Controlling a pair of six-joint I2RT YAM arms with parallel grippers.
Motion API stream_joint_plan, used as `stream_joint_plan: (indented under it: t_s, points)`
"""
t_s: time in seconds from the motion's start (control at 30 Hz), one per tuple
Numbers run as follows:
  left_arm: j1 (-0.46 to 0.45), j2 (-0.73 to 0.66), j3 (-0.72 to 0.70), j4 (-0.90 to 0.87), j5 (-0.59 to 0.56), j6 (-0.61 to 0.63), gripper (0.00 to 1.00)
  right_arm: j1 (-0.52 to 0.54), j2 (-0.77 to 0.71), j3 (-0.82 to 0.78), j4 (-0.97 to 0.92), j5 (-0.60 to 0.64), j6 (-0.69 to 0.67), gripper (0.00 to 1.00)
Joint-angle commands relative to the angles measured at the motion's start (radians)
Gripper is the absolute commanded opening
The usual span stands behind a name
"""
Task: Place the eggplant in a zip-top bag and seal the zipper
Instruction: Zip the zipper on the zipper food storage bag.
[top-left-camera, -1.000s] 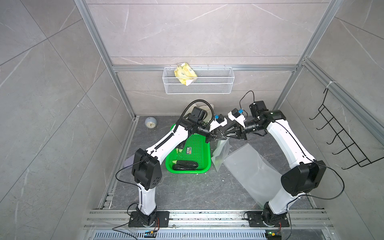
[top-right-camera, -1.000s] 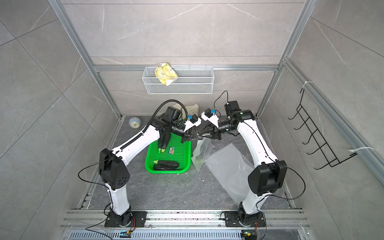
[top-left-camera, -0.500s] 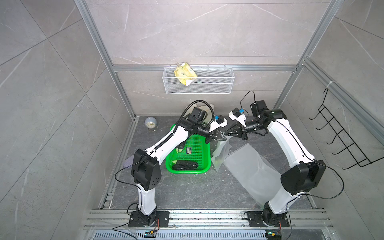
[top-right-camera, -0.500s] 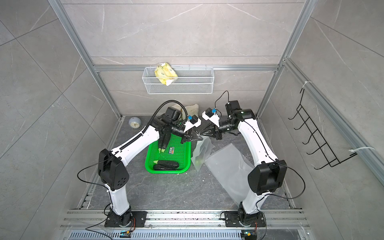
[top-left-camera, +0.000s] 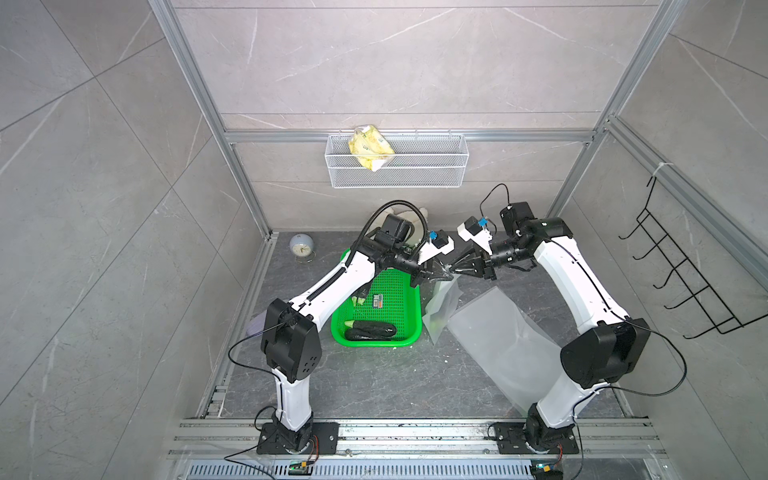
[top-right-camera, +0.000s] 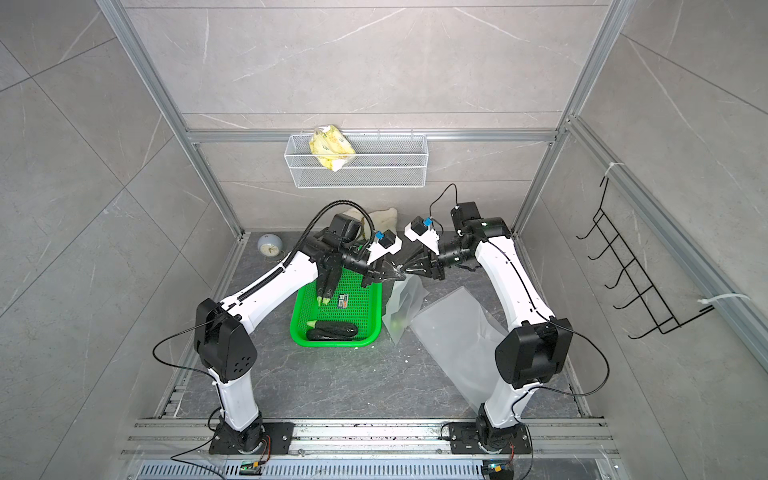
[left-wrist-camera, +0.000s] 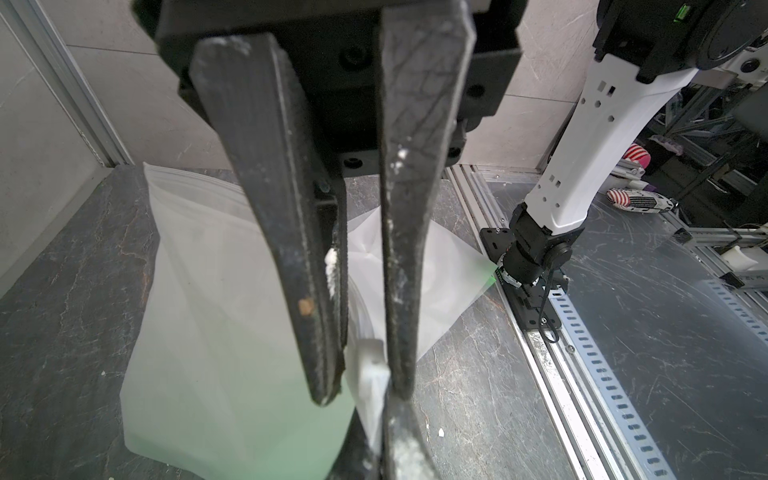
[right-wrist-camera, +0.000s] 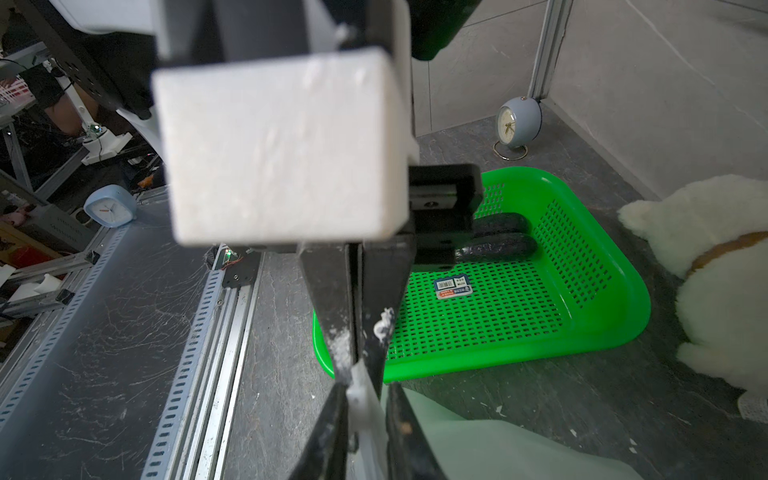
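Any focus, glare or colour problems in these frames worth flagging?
Right wrist view: the white block by the lens is blurred, the green basket sharp. Left wrist view: the zip-top bag picks up a green tint. Both top views: even light, sharp.

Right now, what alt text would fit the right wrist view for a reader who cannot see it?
The left pincer pinches the white edge of a translucent zip-top bag, where the right pincer stands slightly open around it from the opposite side. Behind lie two dark eggplants in a green basket, with a round clock and a white plush toy nearby.
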Motion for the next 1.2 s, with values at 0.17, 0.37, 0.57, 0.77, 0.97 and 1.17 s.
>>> stream_joint_plan:
  t_s: [0.17,0.37,0.57,0.77,0.97,1.17]
  points:
    - [0.003,-0.064,-0.007,0.035,0.020,-0.002,0.00,-0.003,0.016,0.029,-0.028,-0.014,-0.006,0.06]
    - [0.004,-0.066,-0.017,0.040,0.006,-0.003,0.00,-0.002,0.016,0.033,-0.030,-0.013,-0.004,0.03]
    - [0.012,-0.070,-0.025,0.074,-0.011,-0.029,0.40,-0.003,0.011,0.050,-0.033,-0.002,0.004,0.02]
    - [0.019,-0.074,-0.037,0.149,0.009,-0.077,0.50,-0.003,0.010,0.055,-0.038,0.007,0.008,0.01]
    - [0.021,-0.063,-0.033,0.214,-0.019,-0.149,0.51,-0.003,0.014,0.054,-0.036,0.013,0.016,0.01]
    - [0.021,-0.049,-0.030,0.214,-0.025,-0.155,0.41,-0.002,0.014,0.054,-0.020,0.012,0.037,0.01]
